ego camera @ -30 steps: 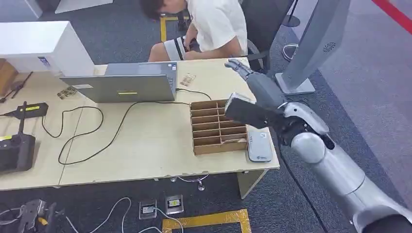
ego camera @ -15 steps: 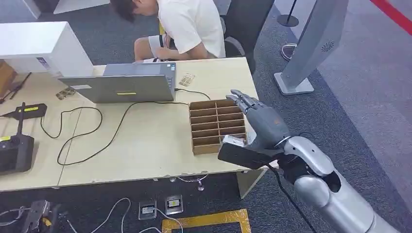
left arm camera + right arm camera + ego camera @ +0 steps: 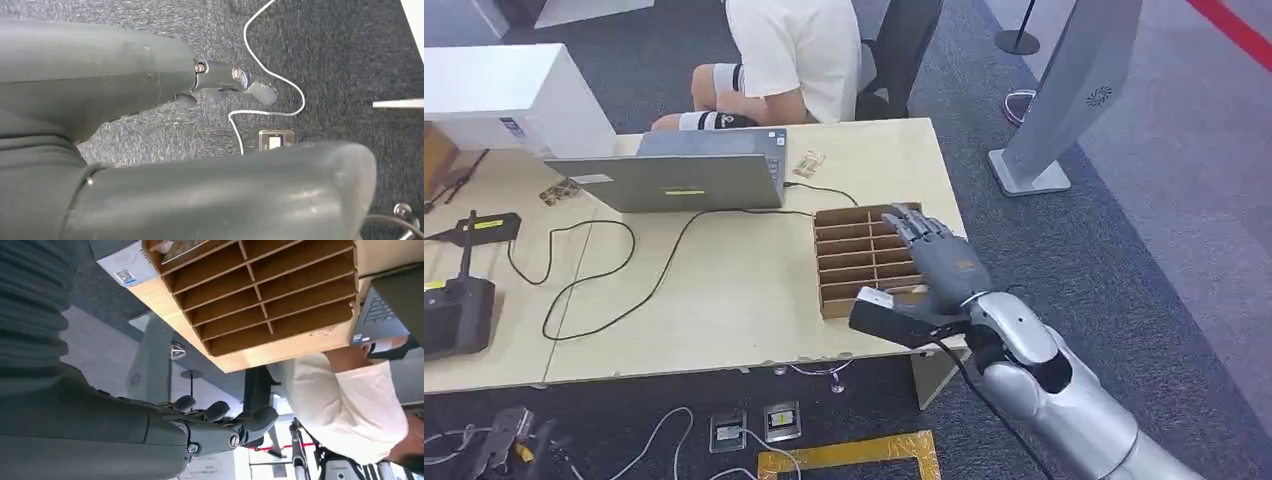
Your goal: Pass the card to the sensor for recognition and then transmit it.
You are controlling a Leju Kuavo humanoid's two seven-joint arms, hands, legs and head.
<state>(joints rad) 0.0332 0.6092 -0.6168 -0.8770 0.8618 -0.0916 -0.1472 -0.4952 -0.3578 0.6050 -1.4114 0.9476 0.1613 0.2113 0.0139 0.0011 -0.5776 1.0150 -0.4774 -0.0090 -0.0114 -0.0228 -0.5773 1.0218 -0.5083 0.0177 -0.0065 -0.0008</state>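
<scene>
My right hand (image 3: pixel 939 262) hovers open over the right side of the brown cardboard divider box (image 3: pixel 854 255) on the table, fingers stretched toward the far rows and holding nothing. In the right wrist view its fingers (image 3: pixel 225 424) are spread, with the box (image 3: pixel 270 300) beyond them. Pale cards (image 3: pixel 176 245) lie in the end compartment, beside the flat grey sensor pad (image 3: pixel 122 267) with its QR label. In the head view my forearm covers that pad. My left hand (image 3: pixel 227 85) hangs over the carpet, fingers apart and holding nothing.
A person in a white shirt (image 3: pixel 794 50) sits at the far side of the table, facing left. A grey laptop (image 3: pixel 674 180) and a black cable (image 3: pixel 624 270) lie left of the box. A grey stand (image 3: pixel 1074 90) rises on the right, a black device (image 3: pixel 454 312) sits at far left.
My right hand has dropped from near the table's far right corner down and back onto the divider box. The person has straightened up and shifted left.
</scene>
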